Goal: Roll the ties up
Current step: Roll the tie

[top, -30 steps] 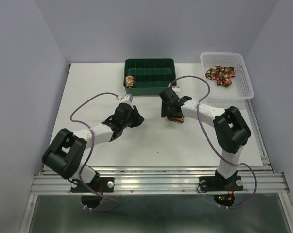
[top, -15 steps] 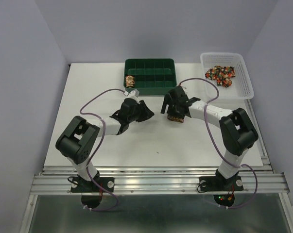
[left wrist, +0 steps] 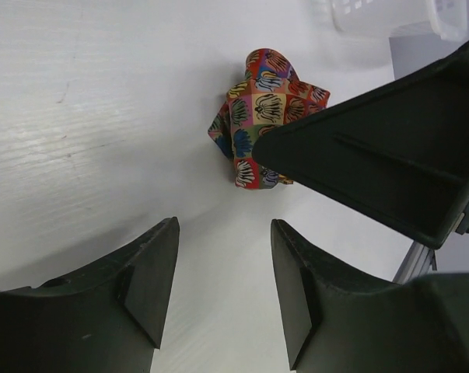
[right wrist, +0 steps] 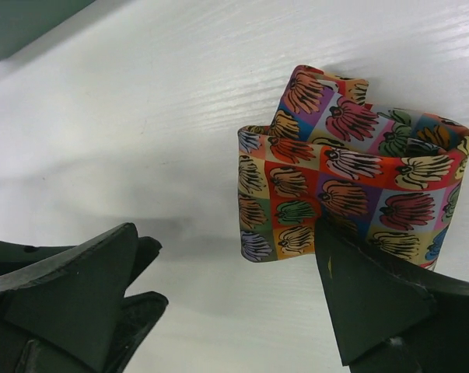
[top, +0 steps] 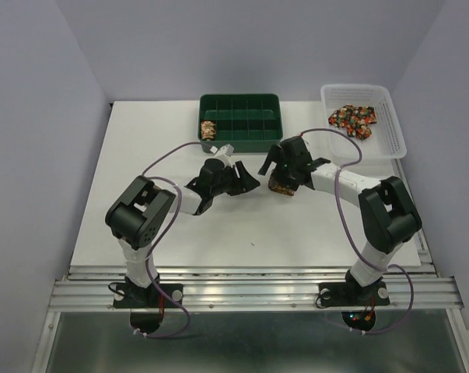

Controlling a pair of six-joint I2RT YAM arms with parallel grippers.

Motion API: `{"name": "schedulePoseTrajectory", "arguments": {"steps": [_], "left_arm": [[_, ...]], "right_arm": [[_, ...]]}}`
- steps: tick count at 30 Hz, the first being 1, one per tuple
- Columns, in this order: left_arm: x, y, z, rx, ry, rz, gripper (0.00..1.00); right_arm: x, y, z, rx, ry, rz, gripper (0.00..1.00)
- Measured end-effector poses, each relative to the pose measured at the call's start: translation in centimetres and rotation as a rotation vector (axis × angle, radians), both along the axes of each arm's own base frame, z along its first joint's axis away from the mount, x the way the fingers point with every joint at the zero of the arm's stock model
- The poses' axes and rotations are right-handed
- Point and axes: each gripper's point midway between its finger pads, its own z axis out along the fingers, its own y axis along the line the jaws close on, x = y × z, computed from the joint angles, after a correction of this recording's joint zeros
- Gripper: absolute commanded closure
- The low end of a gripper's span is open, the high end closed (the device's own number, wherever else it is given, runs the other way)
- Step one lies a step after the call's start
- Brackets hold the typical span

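Note:
A loosely rolled tie (right wrist: 339, 183) with a red, orange and purple patchwork print stands on the white table. In the top view this roll (top: 281, 189) sits just below my right gripper (top: 277, 172). That gripper (right wrist: 226, 268) is open, and one of its fingers (right wrist: 374, 303) rests against the roll's near side. My left gripper (left wrist: 222, 272) is open with nothing between its jaws, and the roll (left wrist: 257, 116) lies a little beyond them. From above, the left gripper (top: 248, 182) points at the roll from the left. Loose ties (top: 352, 118) lie in the basket. Another rolled tie (top: 208, 129) sits in the tray.
A green compartment tray (top: 239, 98) stands at the back centre. A white plastic basket (top: 393, 132) is at the back right. The two grippers are close together near the table's middle, and the right gripper's finger (left wrist: 374, 163) fills the right of the left wrist view.
Both grippers have opened wider. The right one has let go of the rolled tie. The left arm has swung right, bringing its gripper close to the roll.

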Motion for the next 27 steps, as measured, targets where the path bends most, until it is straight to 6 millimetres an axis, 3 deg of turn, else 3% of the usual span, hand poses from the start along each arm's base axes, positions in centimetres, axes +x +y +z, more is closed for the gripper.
{"name": "schedulePoseTrajectory", "arguments": {"steps": [13,27], "left_arm": [[0.8,-3.1,1.2,-0.05,-0.083,-0.064,0.37],[1.4,-4.4,-1.0,-0.003,-0.078,-0.08,0.38]], "right_arm": [[0.6,-0.4,1.0,0.116,-0.003,-0.07,0.0],[0.8,0.4,1.7,0.203,-0.001,-0.05,0.0]]}}
